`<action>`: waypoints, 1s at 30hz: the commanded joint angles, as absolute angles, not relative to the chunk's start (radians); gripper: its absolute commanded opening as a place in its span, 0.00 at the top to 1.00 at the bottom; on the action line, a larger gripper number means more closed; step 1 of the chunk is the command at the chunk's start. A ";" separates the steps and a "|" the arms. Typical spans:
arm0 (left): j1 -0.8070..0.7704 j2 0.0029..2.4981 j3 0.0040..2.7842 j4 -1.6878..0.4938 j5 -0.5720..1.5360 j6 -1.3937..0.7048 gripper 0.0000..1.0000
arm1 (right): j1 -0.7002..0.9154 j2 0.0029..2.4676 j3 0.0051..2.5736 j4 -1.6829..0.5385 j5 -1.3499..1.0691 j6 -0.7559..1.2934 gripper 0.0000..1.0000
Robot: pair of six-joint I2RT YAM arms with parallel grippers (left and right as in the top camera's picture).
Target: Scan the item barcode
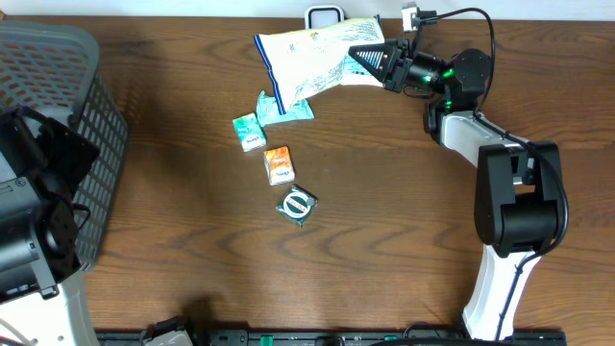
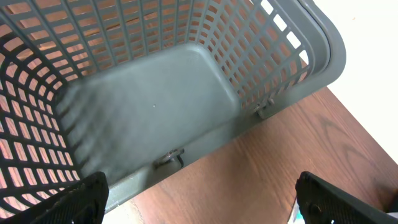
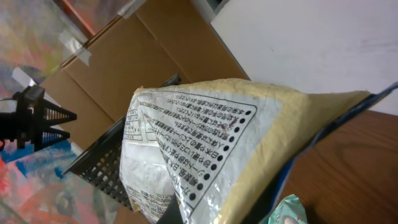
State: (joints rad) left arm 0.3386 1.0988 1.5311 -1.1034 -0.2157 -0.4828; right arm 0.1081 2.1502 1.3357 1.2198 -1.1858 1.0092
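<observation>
Grips snack bag (image 1: 312, 60) at one o'clock in clamped right end effector (image 1: 357, 58); leaves left end effector (image 2: 199, 202) gaping, empty; apparently yet to scan.

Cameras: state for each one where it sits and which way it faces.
Overhead: above the table, looking straight down; both arms show, the right gripper pinching the snack bag.
Left wrist: on the left arm, looking down into the gray basket; the open left gripper frames the bottom corners.
Right wrist: behind the bag's printed side, facing the basket; its own fingers barely show.
Shared: overhead and right wrist both show bag and basket.
</observation>
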 commanded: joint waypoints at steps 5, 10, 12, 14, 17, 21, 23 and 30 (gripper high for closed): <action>0.342 1.099 1.533 -1.107 -0.221 -0.492 0.05 | 0.135 2.149 1.346 0.824 -1.055 0.789 0.98; 0.342 1.099 1.533 -1.107 -0.221 -0.491 0.05 | 0.102 2.148 1.369 0.610 -0.956 0.708 0.99; 0.342 1.099 1.533 -1.107 -0.221 -0.492 0.05 | 0.063 2.124 1.396 0.482 -0.953 0.630 0.99; 0.342 1.099 1.533 -1.107 -0.221 -0.491 0.05 | 0.036 2.091 1.414 0.338 -0.912 0.530 0.99; 0.342 1.099 1.533 -1.107 -0.221 -0.492 0.05 | 0.019 2.017 1.455 -0.006 -0.675 0.278 0.99; 0.342 1.099 1.533 -1.107 -0.221 -0.491 0.05 | 0.049 1.934 1.530 -0.331 -0.284 -0.013 0.99; 0.342 1.099 1.533 -1.107 -0.221 -0.492 0.05 | 0.075 1.915 1.566 -0.416 -0.134 -0.115 0.99; 0.342 1.099 1.533 -1.107 -0.221 -0.491 0.05 | 0.205 1.913 1.602 -0.495 0.378 -0.346 0.99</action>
State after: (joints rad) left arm 0.3386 1.0988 1.5311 -1.1034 -0.2157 -0.4828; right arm 0.1482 1.9278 1.5890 -0.4858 0.0776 -0.1829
